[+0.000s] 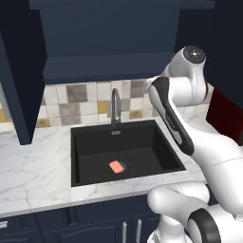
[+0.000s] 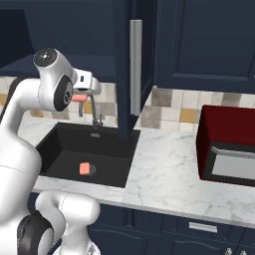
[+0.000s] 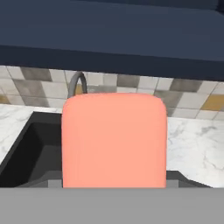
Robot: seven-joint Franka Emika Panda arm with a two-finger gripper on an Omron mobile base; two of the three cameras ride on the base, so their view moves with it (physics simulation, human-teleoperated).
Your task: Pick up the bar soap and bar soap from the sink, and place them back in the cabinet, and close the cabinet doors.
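1. One bar soap (image 3: 113, 140) is clamped in the pincer (image 2: 79, 98), whose jaws are closed on it; in the hand view its salmon face is seen close up, which suggests it is held flat-on ahead of the camera.
2. In the right base view that held bar is seen as a small pink piece under the hand, raised above the sink (image 2: 55, 144) and near the curved faucet (image 2: 94, 112). It is judged to be lifted this high so that it can be carried up toward the cabinet (image 1: 109, 61).
3. The second bar soap (image 1: 116, 166) is left lying on the sink floor, just beside the round drain, apart from the basin walls. It is judged to be the later pick, since a single pincer is occupied by the first.
4. The cabinet shelf (image 1: 102, 64) is seen above the tiled backsplash, open to the front. Both cabinet doors are swung outward: the left door (image 1: 21, 71) and the right door (image 2: 130, 64), whose long silver handle (image 2: 135, 67) is turned toward the right base camera. They are judged to be left open so that the shelf can be reached.
5. The marble bench (image 2: 169, 169) surrounds the sink, and a red appliance (image 2: 229, 144) is set on it well apart from the basin, out of the arm's likely path.
6. Of the task, neither placement nor the closing of the doors is yet done.
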